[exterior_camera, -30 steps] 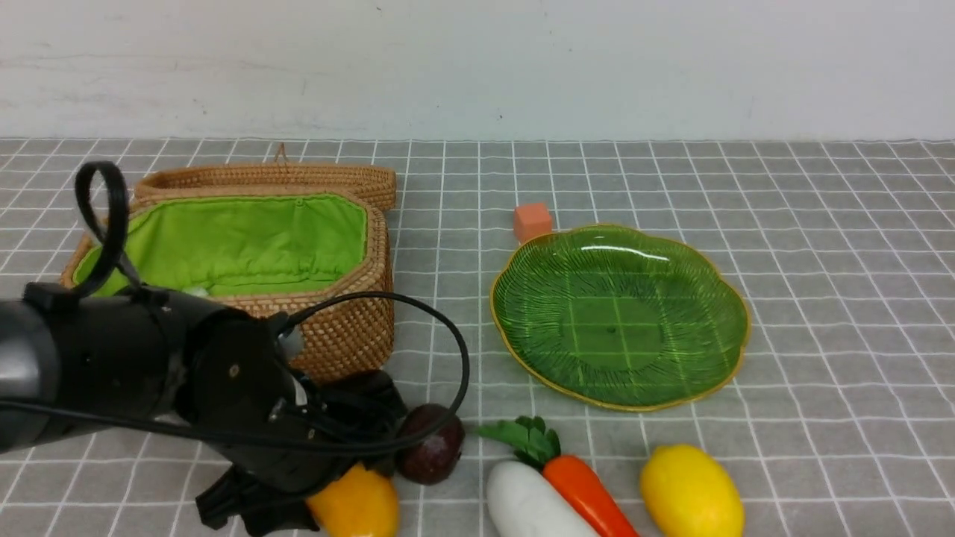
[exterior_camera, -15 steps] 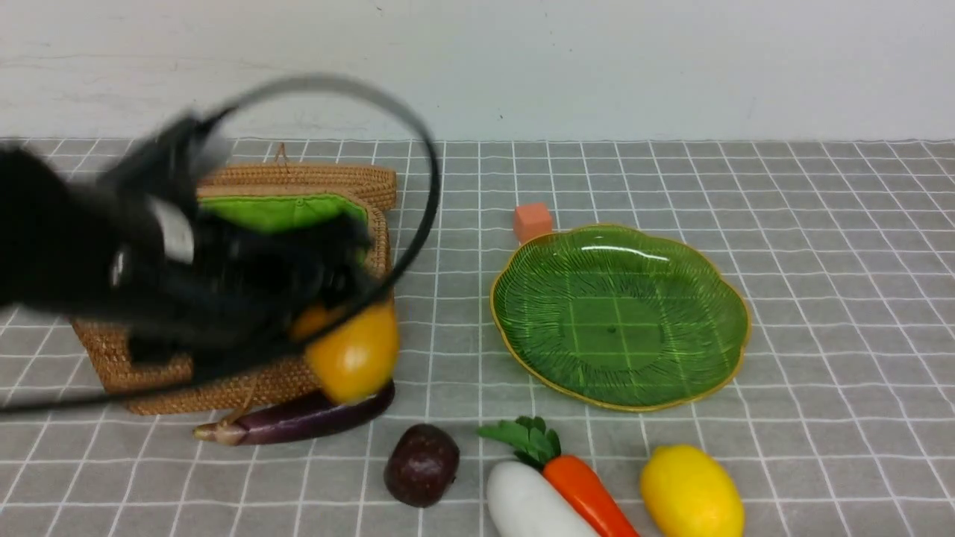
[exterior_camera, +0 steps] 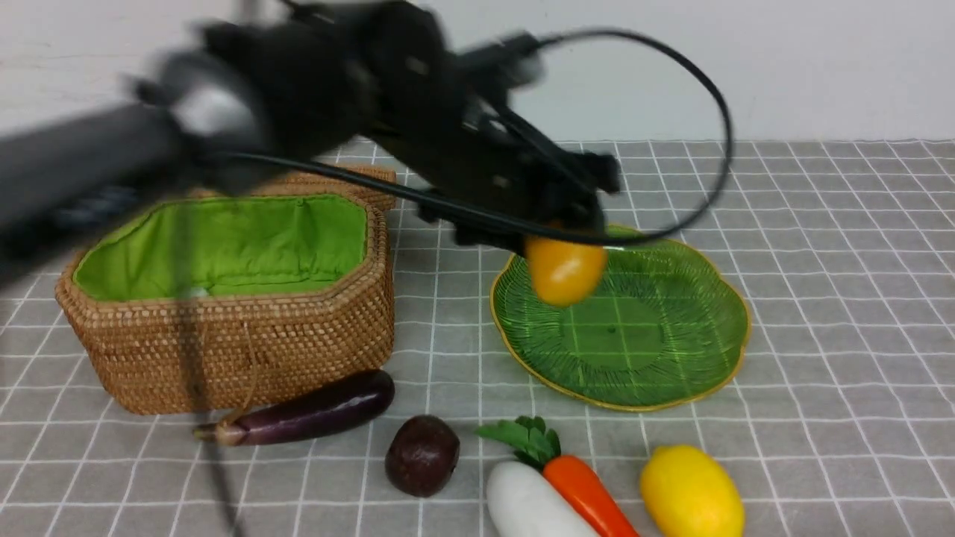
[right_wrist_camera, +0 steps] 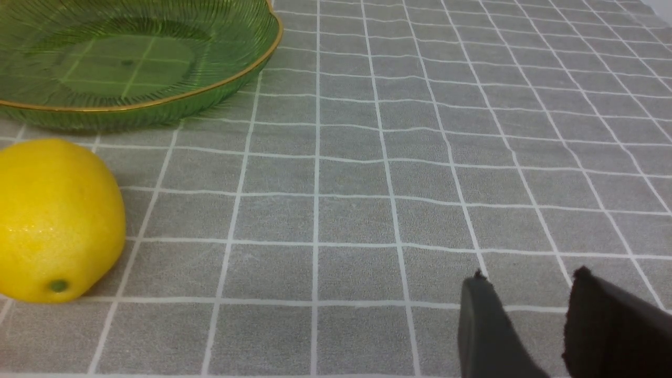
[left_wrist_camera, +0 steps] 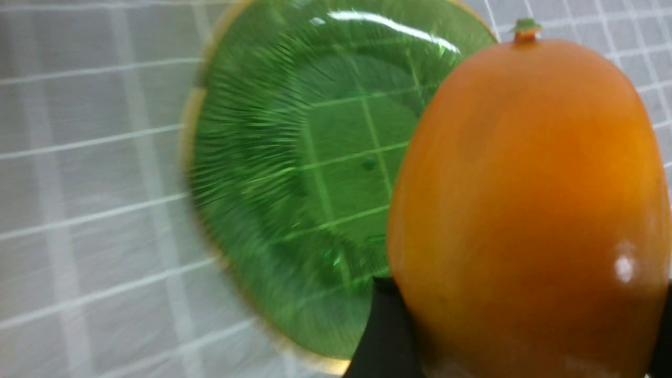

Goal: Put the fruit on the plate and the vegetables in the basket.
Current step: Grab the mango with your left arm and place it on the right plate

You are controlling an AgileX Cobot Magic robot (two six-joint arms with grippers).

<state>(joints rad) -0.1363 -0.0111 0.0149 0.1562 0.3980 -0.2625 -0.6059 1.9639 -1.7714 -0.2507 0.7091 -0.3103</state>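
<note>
Left hand (exterior_camera: 564,240) clasps mango (exterior_camera: 565,272) above plate (exterior_camera: 671,328).

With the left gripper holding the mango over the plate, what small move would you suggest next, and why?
Probably lower the mango before opening: the left gripper holds it in the air above the plate's left part, where a drop might send it rolling off.

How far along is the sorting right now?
Done: nothing visibly; no item lies on the plate, and the basket looks unfilled. In hand: the left gripper holds the mango above the plate. Left: lemon and maroon fruit, then eggplant, radish and carrot, all on the table.
</note>
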